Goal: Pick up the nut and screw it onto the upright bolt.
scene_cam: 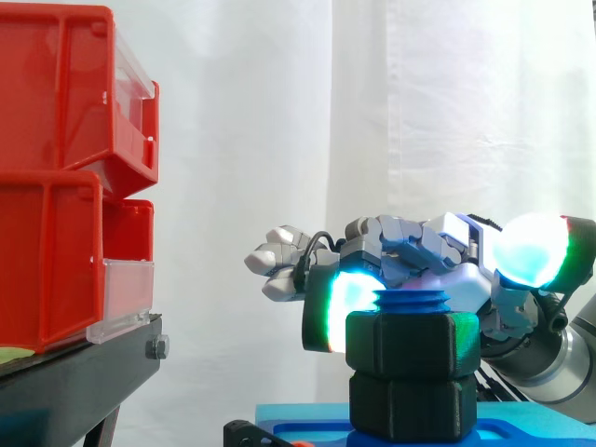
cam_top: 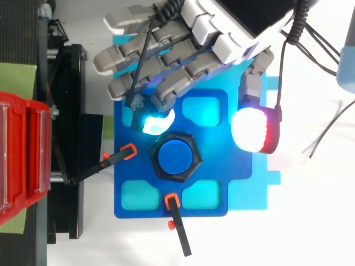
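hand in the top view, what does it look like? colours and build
The hand has grey, segmented fingers on a white casing with a black top. Its thick pads glow: one cyan and white, one white with a red rim. In the side view the arm's wrist is silver-grey.

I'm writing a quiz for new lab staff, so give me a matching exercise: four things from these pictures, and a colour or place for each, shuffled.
Things: 1 nut; 2 bolt; 3 bins; 4 hand.
Descriptions: A red, stacked on the black stand; B blue, upright; C grey, glowing fingertips, over the blue plate; D black, six-sided, around the bolt.
Pairs: 1-D, 2-B, 3-A, 4-C.
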Robot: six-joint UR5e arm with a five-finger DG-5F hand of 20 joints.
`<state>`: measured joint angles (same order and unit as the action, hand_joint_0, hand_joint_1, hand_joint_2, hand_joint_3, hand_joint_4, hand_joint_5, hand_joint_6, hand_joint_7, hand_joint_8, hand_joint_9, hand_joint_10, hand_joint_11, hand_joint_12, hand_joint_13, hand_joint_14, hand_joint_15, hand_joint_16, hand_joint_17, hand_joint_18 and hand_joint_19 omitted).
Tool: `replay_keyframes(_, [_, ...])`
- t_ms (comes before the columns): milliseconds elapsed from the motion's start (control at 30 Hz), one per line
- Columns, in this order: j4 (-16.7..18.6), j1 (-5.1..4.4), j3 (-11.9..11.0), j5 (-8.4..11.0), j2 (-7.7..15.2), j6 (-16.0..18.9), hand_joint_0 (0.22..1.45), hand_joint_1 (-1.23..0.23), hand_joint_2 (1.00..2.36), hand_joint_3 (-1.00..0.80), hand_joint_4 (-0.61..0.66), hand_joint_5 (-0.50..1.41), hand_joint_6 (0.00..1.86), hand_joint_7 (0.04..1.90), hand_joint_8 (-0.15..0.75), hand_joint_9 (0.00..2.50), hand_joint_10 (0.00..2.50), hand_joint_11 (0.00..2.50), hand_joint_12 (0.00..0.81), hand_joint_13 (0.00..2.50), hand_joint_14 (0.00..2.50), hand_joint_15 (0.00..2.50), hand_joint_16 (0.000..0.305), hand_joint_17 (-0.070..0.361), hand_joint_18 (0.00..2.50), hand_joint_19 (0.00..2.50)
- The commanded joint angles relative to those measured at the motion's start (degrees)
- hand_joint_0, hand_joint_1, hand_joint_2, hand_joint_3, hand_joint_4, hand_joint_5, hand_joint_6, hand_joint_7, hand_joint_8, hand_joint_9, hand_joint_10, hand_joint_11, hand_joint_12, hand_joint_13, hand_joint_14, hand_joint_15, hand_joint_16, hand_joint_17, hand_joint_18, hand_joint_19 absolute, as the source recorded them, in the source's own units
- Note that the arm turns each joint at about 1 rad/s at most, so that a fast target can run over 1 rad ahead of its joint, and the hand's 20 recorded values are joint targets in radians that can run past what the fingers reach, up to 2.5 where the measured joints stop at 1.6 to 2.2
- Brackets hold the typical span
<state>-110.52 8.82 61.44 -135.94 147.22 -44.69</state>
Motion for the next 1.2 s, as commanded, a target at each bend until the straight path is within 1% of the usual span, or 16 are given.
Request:
replay_keyframes(0, [0.13, 0.05, -0.18, -0.55, 0.00, 0.22, 0.47, -0.10, 1.00, -0.50, 0.20, -0.03, 0.66, 1.18, 0.274, 0.64, 0.00, 0.00, 0.293, 0.25, 0.00, 0.00, 0.034, 0.077, 0.00, 0.00])
replay_keyframes(100, [0.13, -0.04, -0.18, -0.46, 0.00, 0.04, 0.47, -0.13, 1.00, -0.50, 0.18, -0.02, 0.66, 1.19, 0.274, 0.73, 0.00, 0.00, 0.280, 0.32, 0.00, 0.00, 0.031, 0.069, 0.00, 0.00])
replay_keyframes(133, [0.13, 0.14, -0.09, -0.55, 0.00, 0.22, 0.48, -0.14, 1.00, -0.50, 0.15, -0.01, 0.67, 1.16, 0.274, 0.81, 0.00, 0.00, 0.269, 0.39, 0.00, 0.00, 0.027, 0.060, 0.04, 0.00])
replay_keyframes(200, [0.13, 0.23, -0.18, -0.55, 0.00, 0.22, 0.48, -0.16, 1.00, -0.50, 0.13, 0.00, 0.67, 1.16, 0.268, 0.88, 0.00, 0.00, 0.252, 0.45, 0.00, 0.00, 0.024, 0.055, 0.09, 0.00])
replay_keyframes(233, [0.13, 0.23, -0.18, -0.55, 0.00, 0.22, 0.49, -0.17, 1.00, -0.50, 0.10, 0.02, 0.65, 1.19, 0.273, 0.98, 0.00, 0.00, 0.232, 0.52, 0.00, 0.00, 0.021, 0.046, 0.19, 0.00])
replay_keyframes(300, [0.13, 0.23, -0.53, -0.55, 0.00, 0.22, 0.49, -0.19, 1.00, -0.50, 0.09, 0.03, 0.65, 1.20, 0.268, 1.05, 0.00, 0.00, 0.216, 0.57, 0.00, 0.00, 0.019, 0.042, 0.25, 0.00])
replay_keyframes(333, [0.22, 0.23, -0.71, -0.55, 0.00, 0.22, 0.49, -0.19, 1.00, -0.50, 0.10, 0.03, 0.60, 1.29, 0.266, 1.04, 0.00, 0.00, 0.214, 0.57, 0.00, 0.00, 0.018, 0.041, 0.25, 0.00])
replay_keyframes(367, [0.13, 0.14, -0.80, -0.55, 0.00, 0.22, 0.49, -0.18, 1.00, -0.50, 0.13, 0.02, 0.54, 1.40, 0.268, 1.00, 0.00, 0.00, 0.228, 0.53, 0.00, 0.00, 0.020, 0.045, 0.21, 0.00])
replay_keyframes(400, [0.22, 0.14, -0.80, -0.55, 0.00, 0.22, 0.48, -0.17, 1.00, -0.50, 0.16, 0.02, 0.51, 1.46, 0.271, 0.97, 0.00, 0.00, 0.238, 0.52, 0.00, 0.00, 0.021, 0.048, 0.19, 0.00])
replay_keyframes(467, [0.22, 0.05, -0.88, -0.55, 0.00, 0.22, 0.47, -0.13, 1.00, -0.50, 0.23, -0.04, 0.50, 1.24, 0.257, 0.84, 0.00, 0.00, 0.265, 0.40, 0.00, 0.00, 0.028, 0.064, 0.06, 0.00])
replay_keyframes(533, [0.30, -0.04, -0.88, -0.55, 0.00, 0.22, 0.47, -0.11, 1.00, -0.50, 0.27, -0.08, 0.50, 1.11, 0.252, 0.74, 0.00, 0.00, 0.281, 0.37, 0.00, 0.00, 0.030, 0.067, 0.01, 0.00])
replay_keyframes(567, [0.30, -0.04, -0.88, -0.55, 0.00, 0.22, 0.46, -0.10, 1.00, -0.50, 0.28, -0.10, 0.50, 0.99, 0.244, 0.67, 0.00, 0.00, 0.296, 0.30, 0.00, 0.00, 0.032, 0.072, 0.00, 0.00])
replay_keyframes(667, [0.66, -0.21, -0.97, -0.55, 0.00, 0.22, 0.45, -0.08, 1.00, -0.50, 0.24, -0.14, 0.50, 0.82, 0.234, 0.55, 0.00, 0.00, 0.310, 0.21, 0.00, 0.00, 0.037, 0.082, 0.00, 0.00])
replay_keyframes(833, [0.92, -0.21, -1.06, -0.55, 0.00, 0.22, 0.44, -0.07, 1.00, -0.50, 0.20, -0.18, 0.50, 0.69, 0.221, 0.44, 0.00, 0.00, 0.320, 0.13, 0.00, 0.00, 0.040, 0.091, 0.00, 0.00])
replay_keyframes(1033, [0.92, -0.21, -0.80, -0.46, 0.00, 0.04, 0.43, -0.06, 1.00, -0.50, 0.18, -0.19, 0.50, 0.65, 0.213, 0.38, 0.00, 0.00, 0.327, 0.09, 0.00, 0.00, 0.042, 0.095, 0.00, 0.00])
replay_keyframes(1167, [0.92, -0.47, -0.18, -0.29, 0.08, -0.31, 0.43, -0.06, 1.00, -0.50, 0.18, -0.19, 0.50, 0.65, 0.214, 0.37, 0.00, 0.00, 0.327, 0.08, 0.00, 0.00, 0.043, 0.097, 0.00, 0.00])
